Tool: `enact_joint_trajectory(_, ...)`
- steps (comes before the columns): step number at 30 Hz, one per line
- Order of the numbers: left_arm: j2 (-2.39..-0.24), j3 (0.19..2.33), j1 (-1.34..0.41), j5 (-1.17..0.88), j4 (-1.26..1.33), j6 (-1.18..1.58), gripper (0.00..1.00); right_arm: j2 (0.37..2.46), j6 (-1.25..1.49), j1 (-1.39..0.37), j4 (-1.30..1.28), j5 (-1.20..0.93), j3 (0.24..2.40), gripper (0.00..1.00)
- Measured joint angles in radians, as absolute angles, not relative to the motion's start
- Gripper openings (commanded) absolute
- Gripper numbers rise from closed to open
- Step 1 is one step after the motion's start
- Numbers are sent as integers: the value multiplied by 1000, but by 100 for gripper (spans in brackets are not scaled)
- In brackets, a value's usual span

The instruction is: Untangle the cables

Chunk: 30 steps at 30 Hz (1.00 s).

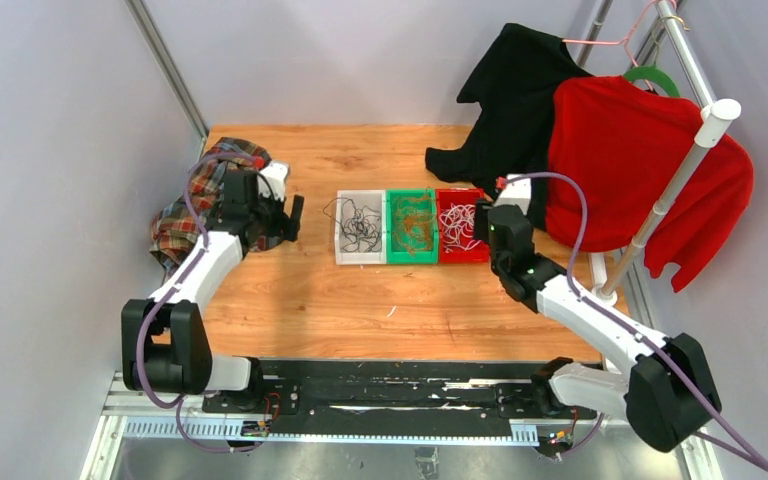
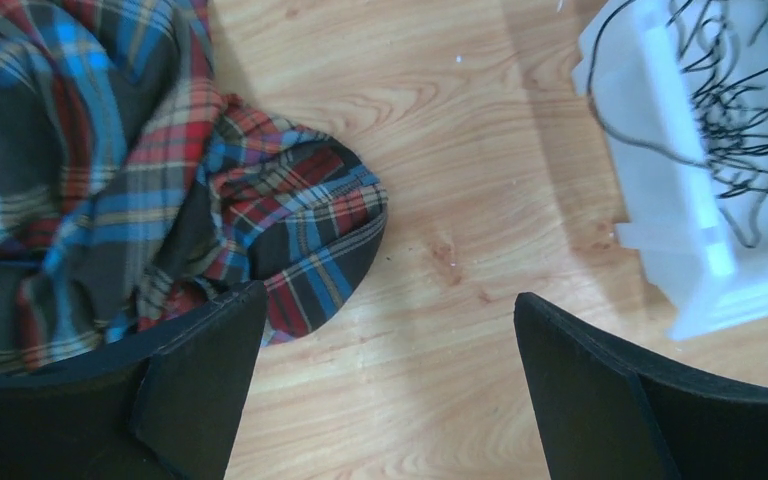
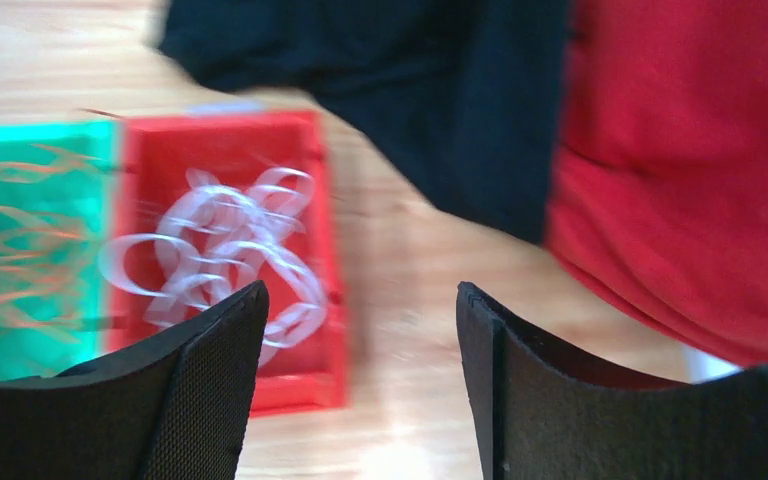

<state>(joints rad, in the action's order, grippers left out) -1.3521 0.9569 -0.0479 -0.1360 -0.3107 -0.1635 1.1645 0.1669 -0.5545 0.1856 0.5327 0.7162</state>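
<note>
Lying in three bins [image 1: 344, 258] mid-table, the black cables [image 1: 360, 226], orange cables [image 1: 412, 222] and white cables [image 1: 457, 224] look light, limp and snag-prone, probably best pinched at a loose outer loop. Left gripper [image 2: 390, 320] gapes wide, empty, near the plaid cloth [image 2: 80, 170]; right gripper [image 3: 362, 305] likewise beside the red bin [image 1: 463, 258].

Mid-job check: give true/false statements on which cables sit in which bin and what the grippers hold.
The orange cables sit in the green bin. True.
The white cables sit in the white bin. False: they are in the red bin; the white bin holds the black cables.
The right gripper grips a white cable. False: its jaws are open and empty.
The left gripper is open above the table beside the plaid cloth. True.
</note>
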Motion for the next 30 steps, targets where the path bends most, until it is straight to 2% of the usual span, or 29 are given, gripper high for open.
enact_joint_trajectory(7, -1336, 560, -47, -130, 128, -160, 98, 1107, 100, -452, 189, 833, 526, 69)
enact_joint_trajectory(13, -1337, 385, -47, -126, 461, -142, 98, 919, 70, -297, 425, 829, 209, 70)
enact_joint_trajectory(16, -1332, 294, -47, -118, 661, -129, 98, 894, 77, -219, 515, 799, 130, 70)
enact_joint_trajectory(21, -1354, 150, -47, -106, 945, -115, 98, 1016, 79, -147, 683, 717, 123, 70)
enact_joint_trajectory(30, -1359, 179, -47, -54, 1010, -88, 98, 1371, -38, -121, 927, 432, 184, 72)
